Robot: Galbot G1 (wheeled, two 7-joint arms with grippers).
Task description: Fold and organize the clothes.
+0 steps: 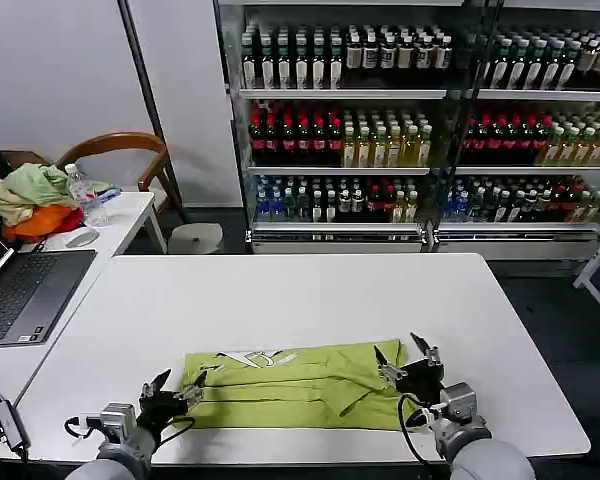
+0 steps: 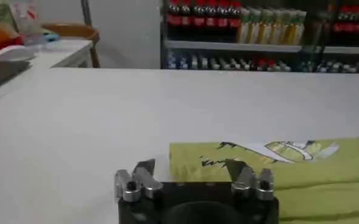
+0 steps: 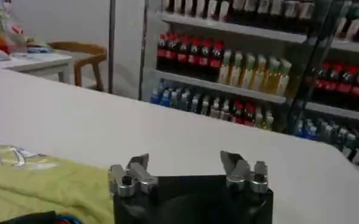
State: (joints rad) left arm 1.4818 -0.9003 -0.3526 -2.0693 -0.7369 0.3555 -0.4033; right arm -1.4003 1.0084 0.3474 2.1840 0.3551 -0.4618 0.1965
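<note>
Both sets of jaws stand open, empty. Between the left gripper (image 1: 177, 390) and right gripper (image 1: 405, 361) lies the folded T-shirt (image 1: 300, 388) on the table (image 1: 310, 300), its ends just beside each gripper's fingertips.

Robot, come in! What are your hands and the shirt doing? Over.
Left gripper open at T-shirt's left end. Right gripper open at its right end. T-shirt folded, flat on white table. Nothing in the way.

lime t-shirt (image 1: 300, 385) folded, flat on table (image 1: 310, 300).
</note>
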